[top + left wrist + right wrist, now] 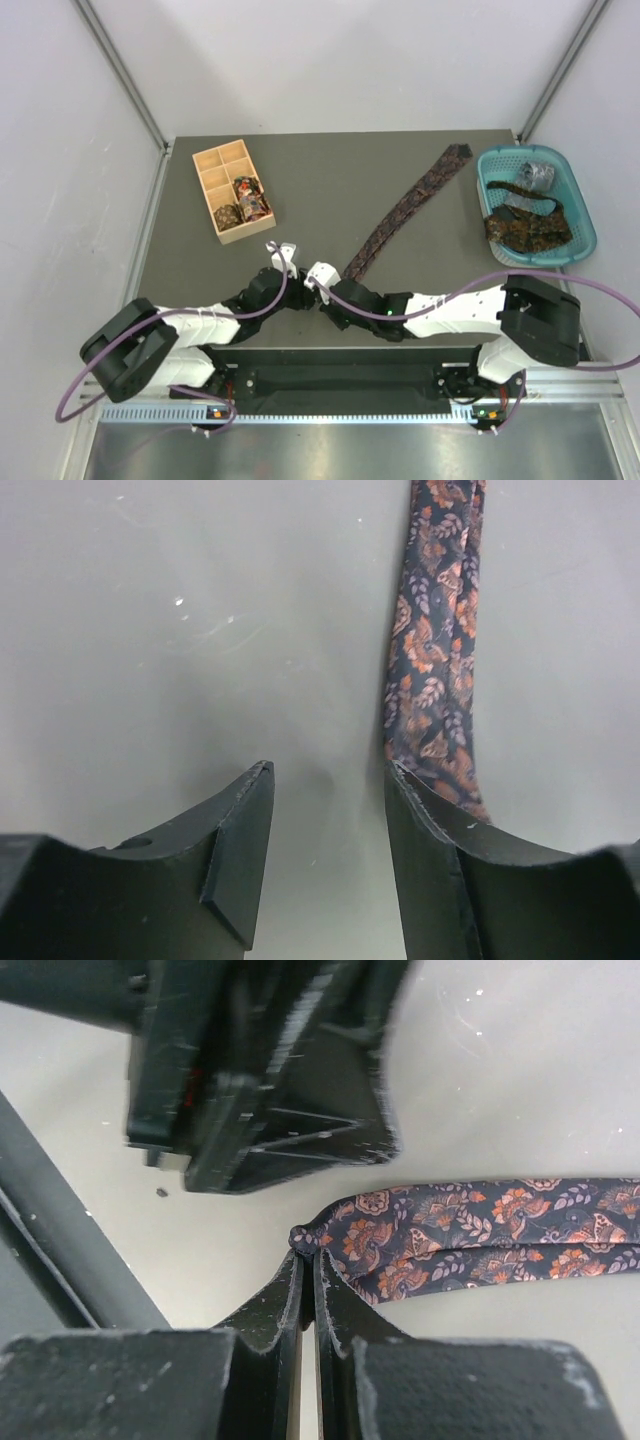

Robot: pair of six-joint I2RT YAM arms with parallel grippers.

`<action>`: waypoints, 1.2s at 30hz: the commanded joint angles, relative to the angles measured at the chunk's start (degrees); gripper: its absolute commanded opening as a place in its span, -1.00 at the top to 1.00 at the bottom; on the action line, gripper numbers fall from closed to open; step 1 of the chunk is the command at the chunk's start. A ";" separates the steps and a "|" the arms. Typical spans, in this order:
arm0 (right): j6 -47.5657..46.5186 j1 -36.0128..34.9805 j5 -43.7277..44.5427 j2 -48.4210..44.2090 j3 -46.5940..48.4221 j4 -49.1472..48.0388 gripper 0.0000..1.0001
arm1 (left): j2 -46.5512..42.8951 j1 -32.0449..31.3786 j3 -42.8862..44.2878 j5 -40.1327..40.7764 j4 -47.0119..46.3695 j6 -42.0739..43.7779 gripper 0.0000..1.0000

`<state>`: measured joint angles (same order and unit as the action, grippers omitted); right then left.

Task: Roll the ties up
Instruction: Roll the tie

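Maroon tie (pixel 408 205) diagonal, wide end far-right, right tool (pixel 306 1260) pinching tip, left tool (pixel 328 780) parted

Grey table (pixel 330 180) btwn plain white walls (pixel 60 150).

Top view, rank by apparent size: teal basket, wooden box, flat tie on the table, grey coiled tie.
1. teal basket
2. wooden box
3. flat tie: longest but narrow, so unsure against the box
4. grey coiled tie
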<state>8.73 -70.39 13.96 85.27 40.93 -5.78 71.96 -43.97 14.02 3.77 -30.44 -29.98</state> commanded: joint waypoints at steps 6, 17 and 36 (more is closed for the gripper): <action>-1.44 -2.65 4.50 1.65 2.76 -1.07 1.00 | 5.54 -0.07 3.29 -7.46 -6.91 -3.85 0.01; -1.44 -4.23 7.58 -0.20 0.73 -3.62 0.92 | 12.32 -0.16 6.10 -2.56 0.62 -10.18 0.06; -1.26 -5.02 8.89 0.42 0.73 -3.98 0.90 | 19.09 -2.53 13.49 -13.61 2.48 -8.52 0.55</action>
<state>7.51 -74.35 21.10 86.85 40.91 -6.98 89.67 -45.54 26.20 -7.07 -30.39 -40.03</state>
